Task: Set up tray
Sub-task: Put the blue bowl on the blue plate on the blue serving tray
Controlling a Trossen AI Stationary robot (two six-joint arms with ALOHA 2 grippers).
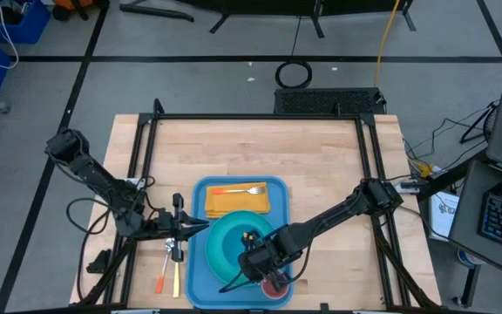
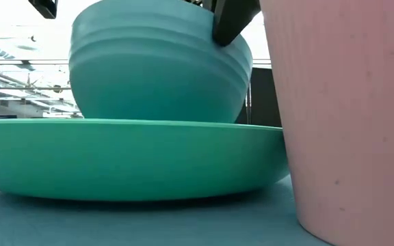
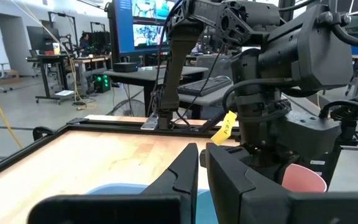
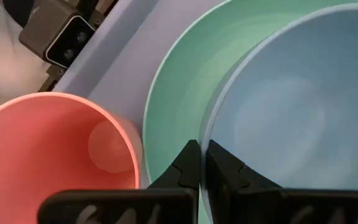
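Note:
The blue tray [image 1: 200,281] lies at the table's near edge. On it are a yellow napkin [image 1: 225,206] with a fork [image 1: 244,189], a turquoise plate [image 1: 219,249] and a pink cup [image 1: 274,286]. A blue bowl [image 2: 156,68] sits over the plate [image 2: 128,160]; the plate's rim hides its base. My right gripper [image 4: 204,169] reaches down over the bowl [image 4: 284,106], shut on its rim. Beside the tray's left edge, my left gripper [image 1: 199,228] points level toward the table's right, its fingers [image 3: 185,171] close together with nothing between them. My right gripper pinches the bowl's rim [image 4: 204,142] on the side toward the cup, one finger inside the bowl and one finger [image 2: 230,20] outside it. The fingers come slanting down from above. The bowl stays upright over the plate; whether it rests on the plate I cannot tell.
The pink cup [image 4: 55,149] stands close beside the plate [image 4: 173,93] and right next to my right gripper. Two utensils [image 1: 171,266] lie on the wooden table left of the tray. A black frame runs along the table's left, right and far sides.

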